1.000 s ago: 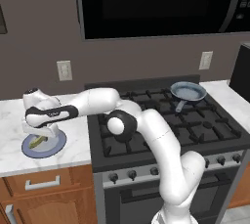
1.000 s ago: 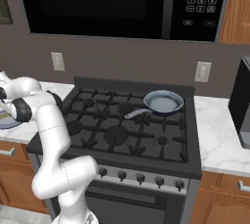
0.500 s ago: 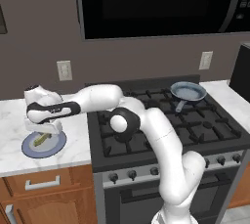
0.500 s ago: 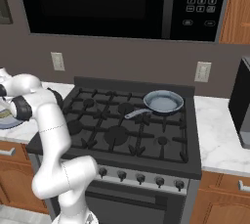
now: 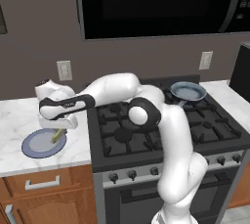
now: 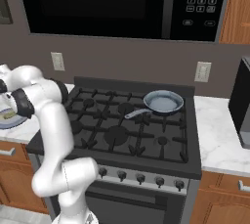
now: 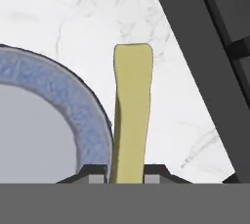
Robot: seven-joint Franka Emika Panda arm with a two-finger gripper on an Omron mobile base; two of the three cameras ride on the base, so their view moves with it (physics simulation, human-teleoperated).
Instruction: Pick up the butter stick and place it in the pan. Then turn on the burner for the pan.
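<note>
The tool (image 5: 57, 132) is clamped shut on the thin, smooth yellowish-olive butter stick (image 7: 131, 115), holding it just above the flat round pale plate (image 5: 34, 145) with its blue rim, on the veined white marble counter (image 5: 14, 120). The small round blue-grey pan (image 6: 163, 102) sits on the black stove's (image 6: 127, 135) rear right burner.

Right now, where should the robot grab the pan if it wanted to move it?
By the handle. The pan is round, wide and shallow, too broad for two small fingers, while its straight, thin handle sticks out over the stove toward the front left. Probably best to come down from above, fingers either side of the handle.
</note>
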